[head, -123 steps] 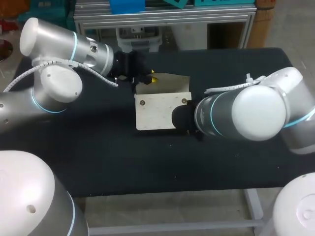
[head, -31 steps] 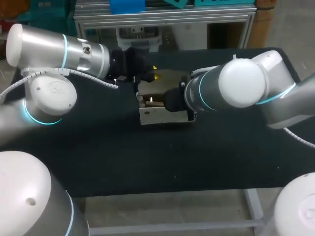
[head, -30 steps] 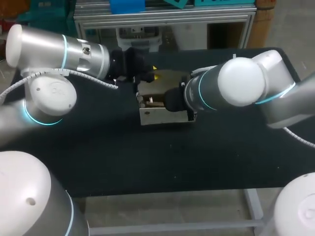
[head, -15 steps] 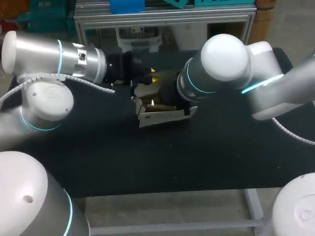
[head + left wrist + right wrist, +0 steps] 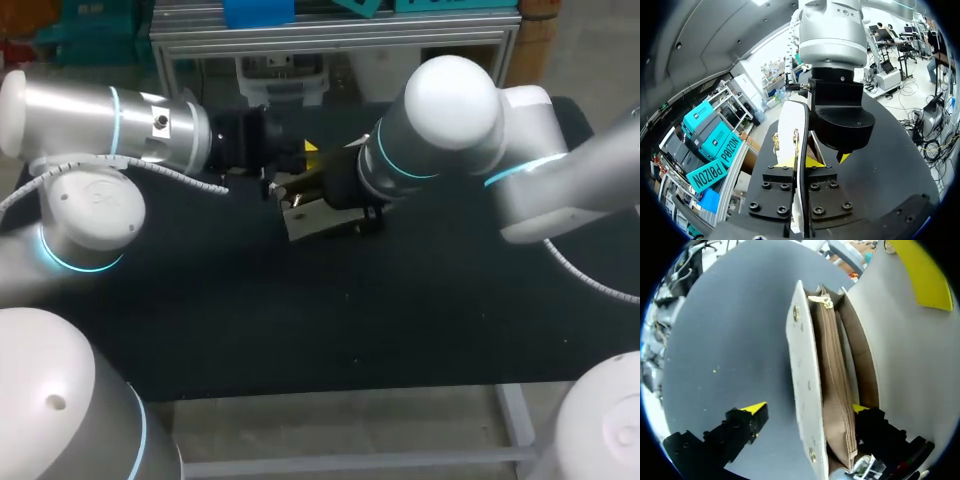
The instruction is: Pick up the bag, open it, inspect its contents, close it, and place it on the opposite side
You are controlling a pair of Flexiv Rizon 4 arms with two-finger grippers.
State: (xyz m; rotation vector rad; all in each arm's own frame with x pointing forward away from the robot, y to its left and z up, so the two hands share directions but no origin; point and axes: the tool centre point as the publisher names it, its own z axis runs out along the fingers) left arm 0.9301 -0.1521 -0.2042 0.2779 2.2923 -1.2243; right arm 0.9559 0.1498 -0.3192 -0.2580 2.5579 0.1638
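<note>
The cream bag (image 5: 318, 222) stands open on the black table, left of the middle toward the far edge. My left gripper (image 5: 300, 160) is at its far left side, shut on the raised flap (image 5: 790, 125), which runs edge-on between the yellow tips of the left gripper (image 5: 801, 164). My right gripper (image 5: 345, 195) hangs over the bag's mouth. In the right wrist view the right gripper (image 5: 807, 408) is open, its fingers wide apart astride the front panel (image 5: 802, 375) and the brown zip pocket (image 5: 832, 375). The flap (image 5: 910, 355) rises beside them.
The black tabletop (image 5: 350, 320) stretches in front of the bag and to both sides. My arms' white bases (image 5: 60, 400) stand at the near corners. The right arm's big elbow (image 5: 450, 110) hangs above the table behind the bag.
My right gripper has opened and let go of the bag's front panel. The right arm swung up and leftward over the bag. The left gripper kept hold of the flap.
</note>
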